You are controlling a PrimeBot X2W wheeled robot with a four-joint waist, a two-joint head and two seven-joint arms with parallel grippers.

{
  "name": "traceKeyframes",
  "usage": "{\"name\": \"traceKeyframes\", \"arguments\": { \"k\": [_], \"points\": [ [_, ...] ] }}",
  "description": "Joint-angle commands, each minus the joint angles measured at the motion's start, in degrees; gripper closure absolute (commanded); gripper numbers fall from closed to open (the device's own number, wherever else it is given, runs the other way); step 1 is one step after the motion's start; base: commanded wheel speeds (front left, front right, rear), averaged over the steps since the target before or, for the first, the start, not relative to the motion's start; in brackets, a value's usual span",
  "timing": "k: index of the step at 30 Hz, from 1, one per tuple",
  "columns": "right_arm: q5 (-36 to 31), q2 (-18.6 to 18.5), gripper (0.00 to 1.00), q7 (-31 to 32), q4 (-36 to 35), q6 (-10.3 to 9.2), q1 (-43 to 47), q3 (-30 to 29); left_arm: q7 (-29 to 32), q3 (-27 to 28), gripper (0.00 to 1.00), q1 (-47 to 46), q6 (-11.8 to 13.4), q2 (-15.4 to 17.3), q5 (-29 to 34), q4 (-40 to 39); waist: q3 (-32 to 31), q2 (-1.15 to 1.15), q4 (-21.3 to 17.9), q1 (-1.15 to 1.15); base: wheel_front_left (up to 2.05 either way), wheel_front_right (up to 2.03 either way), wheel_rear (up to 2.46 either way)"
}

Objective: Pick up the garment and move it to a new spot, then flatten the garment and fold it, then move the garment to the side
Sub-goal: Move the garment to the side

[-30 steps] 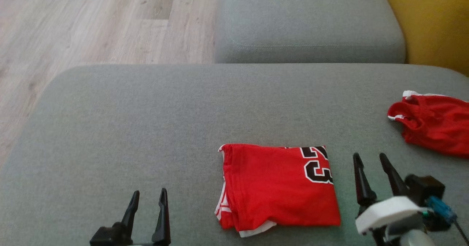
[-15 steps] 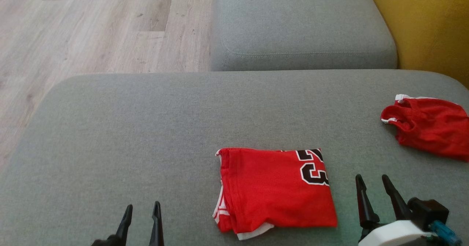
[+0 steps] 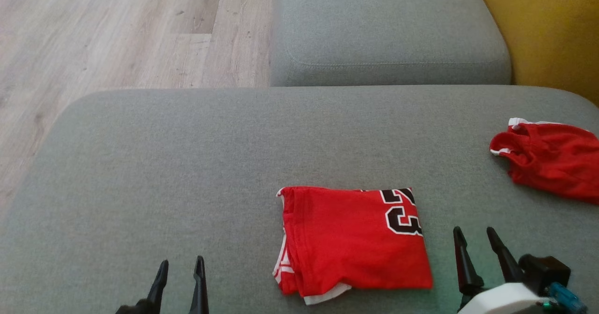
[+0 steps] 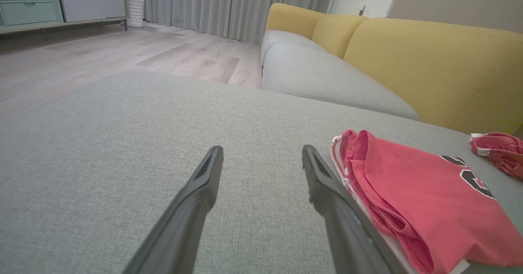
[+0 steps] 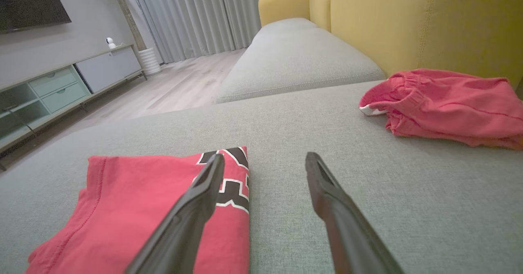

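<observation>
Lying folded on a grey sofa cushion (image 3: 187, 164), a red garment (image 3: 355, 241) with a black number sits between two claws. The left claw (image 3: 182, 260) and the right claw (image 3: 473, 230) both hover spread apart, pinching nothing. A second, crumpled red garment (image 3: 550, 164) lies well apart at the right edge. Likely risks: pinching only the top layer would pull the fold open when moving it aside, and sliding could bunch the cloth. A distant cabinet (image 5: 61, 86) has open compartments, their contents too small to tell.
</observation>
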Motion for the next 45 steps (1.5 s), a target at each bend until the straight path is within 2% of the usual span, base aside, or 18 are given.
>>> {"name": "traceKeyframes", "arguments": {
  "k": [1, 8, 13, 24, 31, 32, 33, 34, 40, 45],
  "points": [
    [-0.37, -0.35, 0.00, 0.04, -1.40, 0.39, -1.65, 1.04, -0.74, 2.47, 0.00, -2.73, 0.23, 0.70, -0.32, -1.92, 0.10, 0.00, 0.09, 0.00, 0.00, 0.00, 0.00],
    [-1.59, -0.35, 0.00, 2.15, 0.61, 0.39, -4.60, 0.53, -0.60, 2.09, 0.00, -3.64, 0.31, 0.67, -0.09, -1.98, 1.26, 0.00, 1.31, 0.00, 0.00, 0.00, 0.00],
    [-4.30, -0.35, 0.00, 6.10, 2.75, 0.39, -9.43, -0.65, -0.55, 2.00, 0.00, -4.36, 0.33, 0.61, 0.00, -1.92, 2.73, 0.00, 3.17, 0.00, 0.00, 0.00, 0.00],
    [-8.08, -0.35, 0.00, 11.82, 12.95, 0.39, -15.58, -2.56, -0.75, 1.74, 0.00, -5.71, -0.01, -0.34, 0.07, -0.90, 7.27, 0.00, 9.21, 0.00, 0.00, 0.00, 0.00],
    [-7.70, -0.35, 0.00, 13.56, 17.88, 0.39, -17.53, -1.63, -0.96, 2.17, 0.00, -6.55, -0.28, -0.85, 0.43, -0.63, 9.59, 0.00, 10.45, 0.00, 0.00, 0.00, 0.00],
    [-7.50, -0.35, 0.11, 13.59, 18.46, 0.39, -17.85, -1.35, -0.99, 2.21, 0.00, -6.62, -0.29, -0.97, 0.52, -0.61, 9.79, 0.00, 10.46, 0.00, 0.00, 0.00, 0.00],
    [-7.34, -0.35, 0.62, 13.55, 18.97, 0.39, -18.14, -1.06, -1.02, 2.26, 0.00, -6.68, -0.27, -1.09, 0.61, -0.59, 9.89, 0.00, 10.43, 0.00, 0.00, 0.00, 0.00],
    [-6.93, -0.35, 1.00, 13.45, 19.91, 0.39, -18.77, -0.42, -1.05, 2.35, 0.00, -6.73, -0.32, -1.24, 0.70, -0.45, 10.02, 0.00, 10.08, 0.00, 0.00, 0.00, 0.00],
    [-6.05, -0.35, 1.00, 10.92, 20.88, 0.39, -21.18, -0.95, -1.13, 2.39, 0.00, -6.73, -0.75, -1.33, 1.09, -0.17, 9.76, 0.00, 6.88, 0.00, 0.00, 0.00, 0.00],
    [-7.55, -0.35, 1.00, 8.76, 19.65, 0.39, -22.58, -4.71, -1.16, 2.09, 0.00, -6.61, -0.87, -1.34, 1.60, -0.43, 9.40, 0.00, 1.84, 0.00, 0.00, 0.00, 0.00]
  ]
}}
